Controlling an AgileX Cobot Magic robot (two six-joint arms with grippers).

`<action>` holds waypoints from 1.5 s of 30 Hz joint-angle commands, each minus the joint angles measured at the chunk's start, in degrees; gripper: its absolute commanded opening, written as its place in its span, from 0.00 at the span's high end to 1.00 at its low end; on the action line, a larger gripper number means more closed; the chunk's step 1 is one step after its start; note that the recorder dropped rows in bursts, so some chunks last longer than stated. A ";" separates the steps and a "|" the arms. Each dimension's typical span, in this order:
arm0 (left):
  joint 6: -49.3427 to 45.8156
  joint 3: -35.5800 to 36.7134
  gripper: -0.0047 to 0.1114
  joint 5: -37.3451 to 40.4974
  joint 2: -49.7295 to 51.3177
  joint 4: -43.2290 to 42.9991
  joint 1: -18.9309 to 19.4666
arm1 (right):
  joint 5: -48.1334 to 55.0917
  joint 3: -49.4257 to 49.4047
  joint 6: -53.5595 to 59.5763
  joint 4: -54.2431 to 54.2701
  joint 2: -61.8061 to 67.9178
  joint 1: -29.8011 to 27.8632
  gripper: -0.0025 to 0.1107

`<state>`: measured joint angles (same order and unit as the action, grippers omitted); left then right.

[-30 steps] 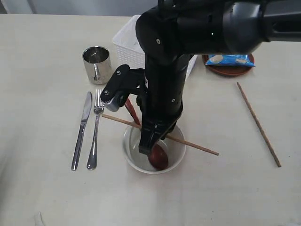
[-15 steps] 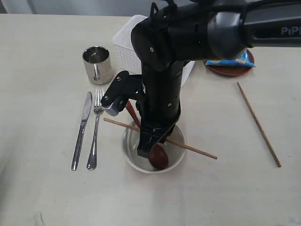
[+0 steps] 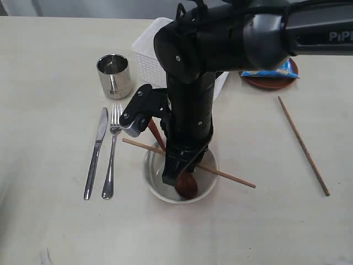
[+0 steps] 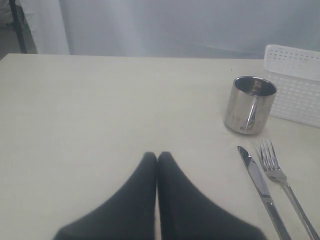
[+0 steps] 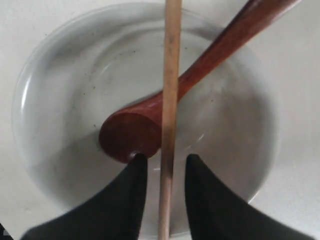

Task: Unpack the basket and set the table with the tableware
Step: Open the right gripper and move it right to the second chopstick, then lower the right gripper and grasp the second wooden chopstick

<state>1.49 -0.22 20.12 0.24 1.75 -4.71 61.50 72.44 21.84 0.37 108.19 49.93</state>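
The pale cream bowl (image 3: 208,185) (image 5: 65,90) stands on the table (image 3: 49,221) with the reddish-brown wooden spoon (image 3: 187,186) (image 5: 131,131) lying in it. One chopstick (image 3: 234,176) (image 5: 170,75) lies across the bowl's rim. My right gripper (image 3: 175,178) (image 5: 164,159) reaches down into the bowl. It is open, its fingers on either side of that chopstick without touching it. The left gripper (image 4: 157,156) is shut and empty, well above bare tabletop. Knife (image 3: 96,152) (image 4: 260,185) and fork (image 3: 112,154) (image 4: 280,180) lie side by side left of the bowl. The steel cup (image 3: 114,74) (image 4: 250,105) stands behind them.
The white basket (image 3: 148,52) (image 4: 295,85) sits behind the bowl, largely hidden by the right arm. The second chopstick (image 3: 303,146) lies at the right. A blue chip bag (image 3: 269,70) rests on the small brown plate (image 3: 270,83) at the back right.
The right arm has come down a little into the bowl, and the chopstick across the rim has shifted slightly toward the front. Since half a second ago almost nothing has moved.
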 commanded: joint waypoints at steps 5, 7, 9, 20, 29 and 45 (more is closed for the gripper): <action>-0.16 0.22 0.96 -0.49 -0.24 0.02 0.17 | 1.39 0.95 0.07 -0.37 -2.45 0.19 0.66; -0.16 0.22 0.96 -0.49 -0.24 0.02 0.17 | 2.66 2.10 -0.05 -0.37 -4.27 0.19 0.66; -0.16 0.22 0.96 -0.49 -0.24 0.02 0.17 | 3.67 3.18 -0.79 -1.55 -6.81 0.19 0.66; -0.16 0.22 0.96 -0.49 -0.24 0.02 0.17 | -1.35 -4.32 -16.73 -13.66 -19.86 -17.61 0.98; -0.16 0.22 0.96 -0.49 -0.24 0.02 0.17 | -17.04 -17.94 -22.88 -6.17 -14.54 -39.31 0.98; -0.16 0.22 0.96 -0.49 -0.24 0.02 0.17 | -19.63 -17.94 -16.87 -0.37 -7.39 -43.85 0.92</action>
<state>1.49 -0.22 20.12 0.24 1.75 -4.71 42.36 54.62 3.21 -1.06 100.35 6.48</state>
